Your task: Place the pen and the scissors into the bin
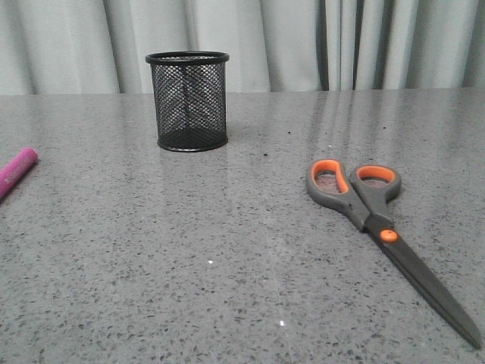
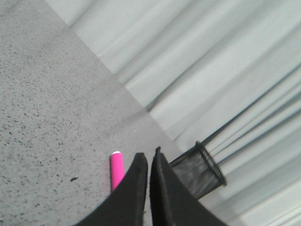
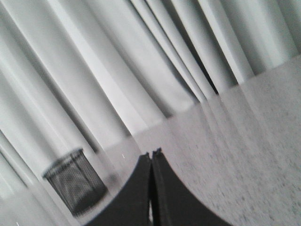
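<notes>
Nothing is in the bin [image 1: 187,101] yet; it stands upright at the back of the table [image 1: 227,258], left of centre, looks empty.

Pen [image 1: 17,172] lies flat at the far left edge of the front view, partly cut off, long axis running diagonally toward the bin side. Scissors [image 1: 379,227] lie flat on the right, blades together, handles toward the back, tips pointing toward the near right corner.

Neither arm shows in the front view. Left gripper [image 2: 148,157]: fingers pressed together, holding nothing. Right gripper [image 3: 152,155]: same, clamped on nothing.

Key relation: in the left wrist view the pen's end sits just beside the left fingertips, with the bin on the other side of them. So the left arm is nearer the pen, the right arm looks the natural pick for the scissors. My read: the left fingers need to part and line up across the pen's barrel first.
</notes>
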